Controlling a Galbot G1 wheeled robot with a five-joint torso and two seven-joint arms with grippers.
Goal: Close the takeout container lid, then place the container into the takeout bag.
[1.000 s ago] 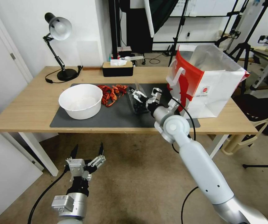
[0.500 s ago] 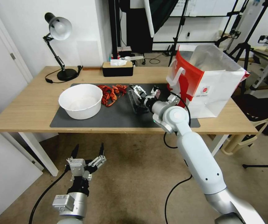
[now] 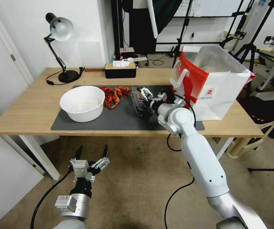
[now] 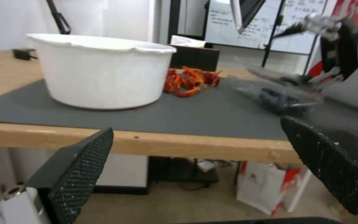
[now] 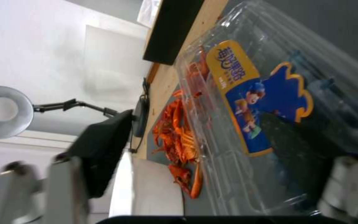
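Our right end effector [image 3: 153,95], spread, sits just right of the container [image 3: 140,103], whose long axis runs near-far; left end effector [image 3: 90,155] hangs spread in front of the table [image 3: 32,105].

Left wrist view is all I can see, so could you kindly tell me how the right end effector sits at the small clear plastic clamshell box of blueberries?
Observer: The right wrist view shows the right end effector open, with its fingers on either side of the clear hinged lid of the small clear plastic clamshell container.
Operator: Which face of the lid's label shows there?
Observer: The orange-blue label faces that camera, with the dark blueberries behind it.
Operator: Thank you. How does the bag stand?
Observer: In the head view, the large red-and-white paper takeout bag stands upright on the wooden table, to the container's right, with its mouth open.
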